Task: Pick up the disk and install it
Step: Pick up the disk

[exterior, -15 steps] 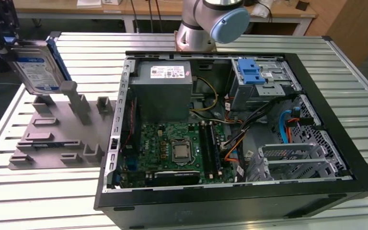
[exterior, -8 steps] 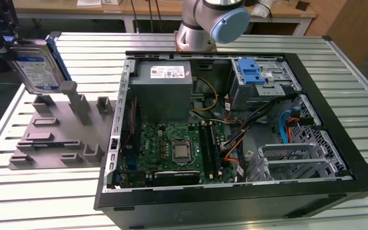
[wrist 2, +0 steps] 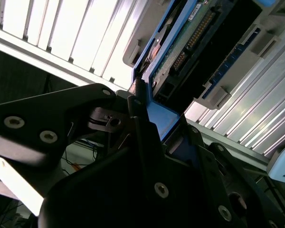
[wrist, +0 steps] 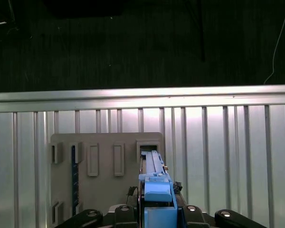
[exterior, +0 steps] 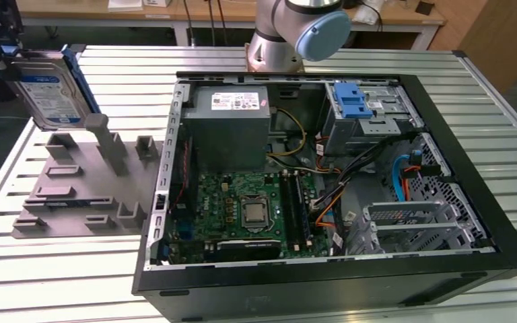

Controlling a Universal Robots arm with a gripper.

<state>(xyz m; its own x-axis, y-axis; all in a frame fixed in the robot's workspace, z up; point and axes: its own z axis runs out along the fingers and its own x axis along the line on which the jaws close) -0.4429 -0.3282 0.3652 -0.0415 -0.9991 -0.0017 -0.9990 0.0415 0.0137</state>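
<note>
Gripper: the gripper [wrist 2: 154, 114] sits closest to the lens in the second wrist view, its dark fingers closed on the blue bracket [exterior: 76, 74] at one end of the disk.
Disk: the disk [exterior: 48, 94] is held on edge near the exterior view's upper left, label face to that camera, just over the far end of the grey fixture [exterior: 79, 195]. I cannot tell whether its lower edge clears the fixture's posts.
Long axis: it runs roughly up and down in the exterior view. In the first wrist view the disk [wrist: 154, 183] shows edge-on, in line with an empty slot [wrist: 149, 146] in the fixture.
Way to the case: the open computer case [exterior: 330, 289] lies toward the exterior view's right of the disk, beside the fixture on the slatted table [exterior: 61, 276].
Likely seat: by my reading, the empty metal drive cage, at the case's near right in the exterior view and well apart from the disk.
</note>
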